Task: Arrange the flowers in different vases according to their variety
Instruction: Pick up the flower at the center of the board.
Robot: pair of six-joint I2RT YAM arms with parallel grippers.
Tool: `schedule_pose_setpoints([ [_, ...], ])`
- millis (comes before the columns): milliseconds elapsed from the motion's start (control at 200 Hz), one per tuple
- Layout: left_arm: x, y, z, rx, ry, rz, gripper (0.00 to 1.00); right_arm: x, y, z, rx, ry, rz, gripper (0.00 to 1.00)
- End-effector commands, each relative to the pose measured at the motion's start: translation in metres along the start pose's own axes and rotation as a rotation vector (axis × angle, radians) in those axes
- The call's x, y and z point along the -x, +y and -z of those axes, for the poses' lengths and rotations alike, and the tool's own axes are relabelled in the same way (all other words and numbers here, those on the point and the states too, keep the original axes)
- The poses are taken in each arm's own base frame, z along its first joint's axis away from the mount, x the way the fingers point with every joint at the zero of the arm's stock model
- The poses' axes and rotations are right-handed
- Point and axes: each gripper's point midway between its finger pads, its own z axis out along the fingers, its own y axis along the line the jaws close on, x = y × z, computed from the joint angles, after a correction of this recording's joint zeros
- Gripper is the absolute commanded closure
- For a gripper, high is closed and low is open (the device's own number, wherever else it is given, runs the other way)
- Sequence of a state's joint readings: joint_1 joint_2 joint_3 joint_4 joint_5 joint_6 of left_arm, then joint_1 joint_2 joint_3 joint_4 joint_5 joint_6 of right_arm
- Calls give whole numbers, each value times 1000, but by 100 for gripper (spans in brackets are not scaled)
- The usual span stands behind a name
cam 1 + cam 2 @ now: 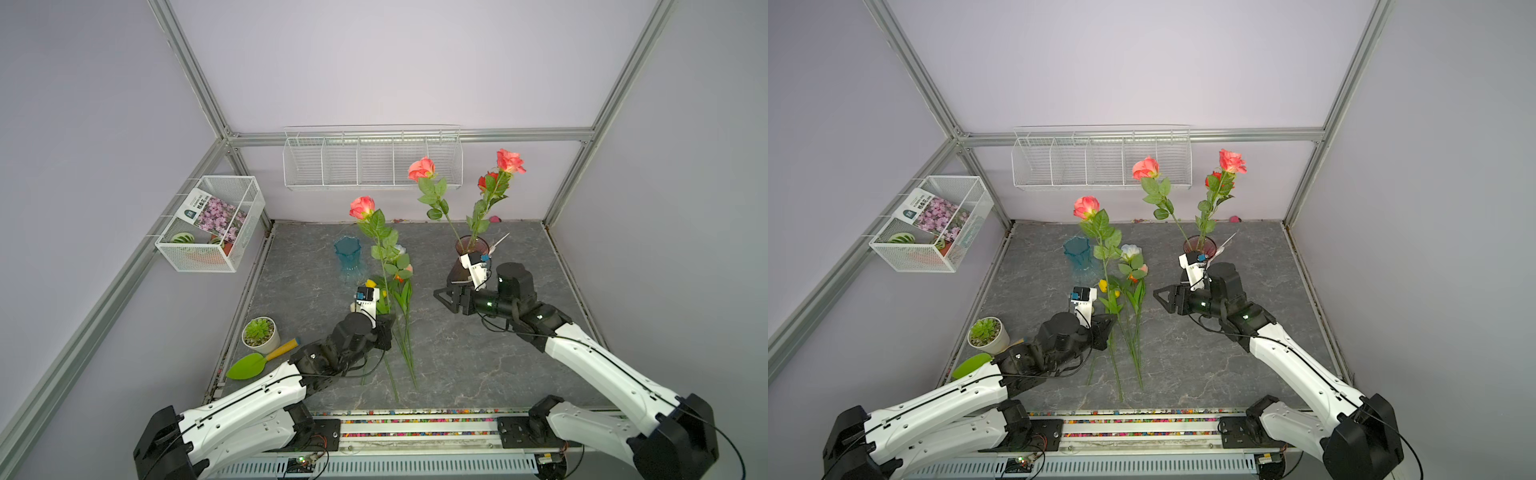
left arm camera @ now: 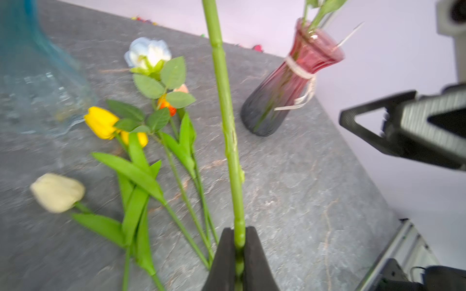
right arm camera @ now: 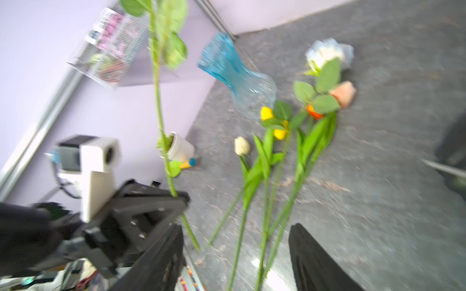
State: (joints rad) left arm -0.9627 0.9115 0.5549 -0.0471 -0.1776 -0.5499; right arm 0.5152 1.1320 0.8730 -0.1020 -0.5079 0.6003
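Left of centre in a top view, the empty teal vase [image 1: 347, 253] could be clipped and toppled by the broad leaves of the coral rose [image 1: 362, 207], which is held upright just to its right. The stem is pinched low by the left gripper [image 2: 238, 230], whose fingers are closed tight on it. Gripped so far below the heavy bloom, the stem might pivot or slip. Right of centre, the maroon vase [image 1: 469, 248] is already crowded, so a fourth stem could snag on its rim or tip it. The right gripper [image 1: 446, 296] is seen just below that vase, fingers spread wide with nothing between them. The vase could be nudged if it were swung carelessly.

Two vases are counted. On the tabletop, one cream tulip [image 2: 58, 192], two yellow tulips [image 2: 100, 122], one white-blue rose [image 2: 147, 51], one orange tulip [image 2: 165, 104] and one pale-pink head [image 3: 343, 93] are made out. One rose is held, and three are in the maroon vase: two coral, one red.
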Motion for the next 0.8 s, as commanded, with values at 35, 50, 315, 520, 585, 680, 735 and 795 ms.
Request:
schedule_pose_setpoints([
  [35, 7, -38, 3, -217, -45, -72, 100, 13, 42, -6, 156, 47, 19, 28],
  [50, 6, -41, 3, -230, -41, -76, 100, 14, 45, -7, 163, 52, 30, 28],
  [315, -12, -59, 3, -343, 25, -133, 100, 20, 55, -38, 104, 168, 125, 33],
  [520, -14, -55, 3, -331, 29, -143, 100, 13, 60, -57, 130, 211, 127, 47],
  [585, -15, -54, 3, -328, 29, -145, 100, 11, 61, -60, 136, 215, 128, 55],
  [680, -16, -51, 2, -313, 31, -145, 100, 12, 62, -60, 136, 210, 130, 76],
  [735, -16, -50, 2, -305, 29, -144, 100, 14, 63, -59, 131, 199, 136, 86],
  [795, -16, -45, 1, -282, 30, -136, 100, 17, 64, -55, 124, 184, 148, 98],
])
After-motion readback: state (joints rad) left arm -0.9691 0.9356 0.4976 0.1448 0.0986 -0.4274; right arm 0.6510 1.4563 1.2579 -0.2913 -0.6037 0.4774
